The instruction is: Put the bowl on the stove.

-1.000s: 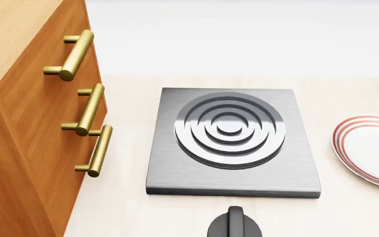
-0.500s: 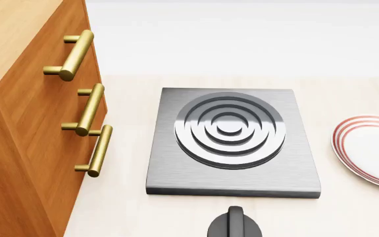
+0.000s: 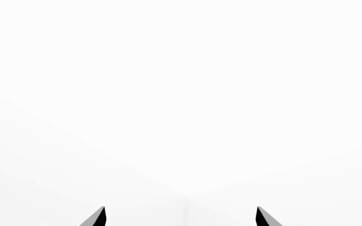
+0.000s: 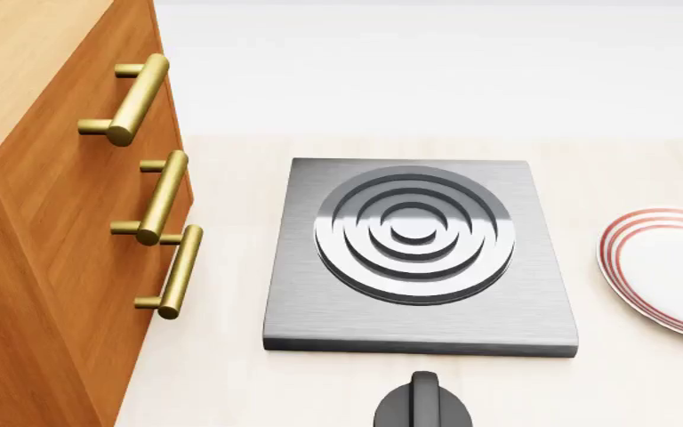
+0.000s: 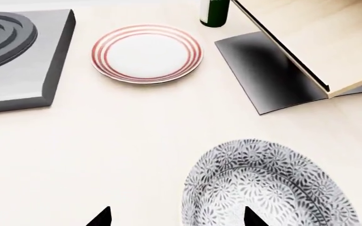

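Note:
The bowl (image 5: 269, 188), white with dark grey speckles, sits on the pale counter and shows only in the right wrist view. My right gripper (image 5: 176, 219) is open just above it, one fingertip (image 5: 250, 217) over the bowl's inside and the other over bare counter, so the bowl's rim lies between them. The stove (image 4: 419, 258), a dark grey slab with a ringed burner, lies mid-counter; its corner (image 5: 17, 56) shows in the right wrist view, apart from the bowl. My left gripper (image 3: 181, 219) is open and faces blank white. Neither gripper shows in the head view.
A wooden drawer cabinet (image 4: 57, 222) with brass handles stands left of the stove. A red-ringed plate (image 4: 674, 271) (image 5: 146, 52) lies between stove and bowl. A black knob (image 4: 425, 405) sits in front of the stove. A dark bottle (image 5: 214, 12) and a wooden shelf (image 5: 313, 42) stand beyond the bowl.

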You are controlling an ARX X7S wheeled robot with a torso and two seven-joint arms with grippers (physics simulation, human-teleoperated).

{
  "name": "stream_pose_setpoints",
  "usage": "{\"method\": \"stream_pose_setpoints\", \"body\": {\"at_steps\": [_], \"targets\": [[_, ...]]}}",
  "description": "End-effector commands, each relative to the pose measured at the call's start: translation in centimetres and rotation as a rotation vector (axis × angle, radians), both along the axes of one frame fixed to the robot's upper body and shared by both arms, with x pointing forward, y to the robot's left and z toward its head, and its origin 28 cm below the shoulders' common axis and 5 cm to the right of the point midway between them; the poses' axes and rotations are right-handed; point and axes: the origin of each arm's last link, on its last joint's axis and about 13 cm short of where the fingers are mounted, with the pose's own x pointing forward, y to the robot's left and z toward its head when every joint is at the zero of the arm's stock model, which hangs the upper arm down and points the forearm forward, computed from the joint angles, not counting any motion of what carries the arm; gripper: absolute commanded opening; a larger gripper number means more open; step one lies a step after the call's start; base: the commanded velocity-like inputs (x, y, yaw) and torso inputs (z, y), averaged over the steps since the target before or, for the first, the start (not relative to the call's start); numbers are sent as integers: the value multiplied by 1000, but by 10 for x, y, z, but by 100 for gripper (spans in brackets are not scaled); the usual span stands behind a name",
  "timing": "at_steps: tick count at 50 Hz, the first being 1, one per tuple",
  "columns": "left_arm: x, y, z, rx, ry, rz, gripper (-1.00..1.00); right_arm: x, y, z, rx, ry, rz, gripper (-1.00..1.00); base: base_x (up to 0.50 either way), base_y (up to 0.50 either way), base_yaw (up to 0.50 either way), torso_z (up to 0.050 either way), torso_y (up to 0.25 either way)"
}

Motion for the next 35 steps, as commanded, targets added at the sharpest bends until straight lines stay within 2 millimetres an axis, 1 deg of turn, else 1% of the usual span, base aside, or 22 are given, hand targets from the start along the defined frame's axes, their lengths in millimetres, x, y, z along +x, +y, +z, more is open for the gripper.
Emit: {"method": "stream_pose_setpoints", "body": {"at_steps": [1, 4, 6, 12, 17, 28, 35], "targets": [[-2, 1, -1, -4, -28, 19, 100, 5, -6, -13, -15, 8, -97, 100, 0, 0, 0, 0, 0], [-2, 1, -1, -4, -27, 16, 100, 8, -4, -16, -10, 3, -122, 100, 0, 0, 0, 0, 0], [-2, 0, -2, 0, -26, 10, 100, 12, -4, -23, -17, 14, -147, 100, 0, 0, 0, 0, 0], [-1, 0, -3, 2, -25, 11, 100, 18, -3, -32, -20, 26, -153, 100, 0, 0, 0, 0, 0], [-1, 1, -2, 1, -25, 12, 100, 23, 3, -41, -8, 45, -145, 100, 0, 0, 0, 0, 0], [0, 0, -2, 4, -19, 13, 100, 24, 10, -56, 8, 84, -130, 100, 0, 0, 0, 0, 0], [1, 0, -3, 2, -18, 15, 100, 20, 9, -63, 24, 100, -149, 100, 0, 0, 0, 0, 0]]}}
